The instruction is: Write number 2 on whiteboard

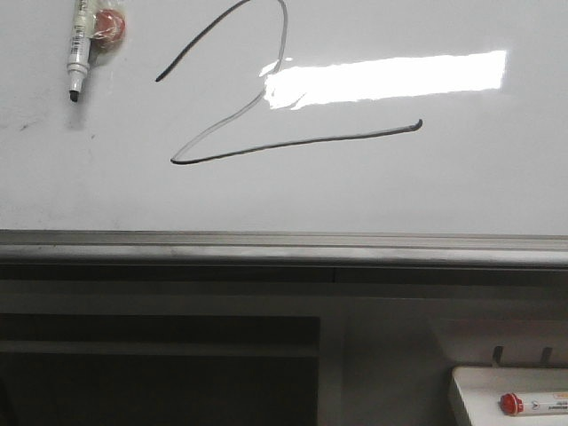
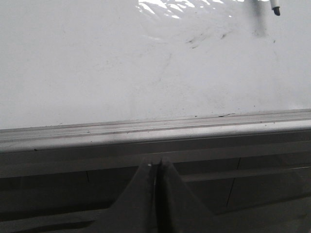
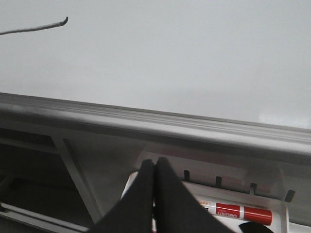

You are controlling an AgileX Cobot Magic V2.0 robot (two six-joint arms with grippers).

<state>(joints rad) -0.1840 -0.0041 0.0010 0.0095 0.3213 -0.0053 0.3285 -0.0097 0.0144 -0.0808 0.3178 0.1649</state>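
The 2 (image 1: 266,106) sits drawn on the board (image 1: 461,177), near centre: thin dark curve on top, faint diagonal, long slanted base ending in a hook at 3 o'clock. Judging by that, the writing looks done. A marker (image 1: 80,49) hangs at 10 o'clock of the 2, black tip down, with a red blob beside it. My left claw (image 2: 155,167) is clenched on nothing, parked below the grey metal rail (image 2: 155,133). My right claw (image 3: 154,167) is likewise clenched and bare, over the white tray (image 3: 286,218) holding a red-labelled pen (image 3: 233,212). The board is glossy, with a glare patch.
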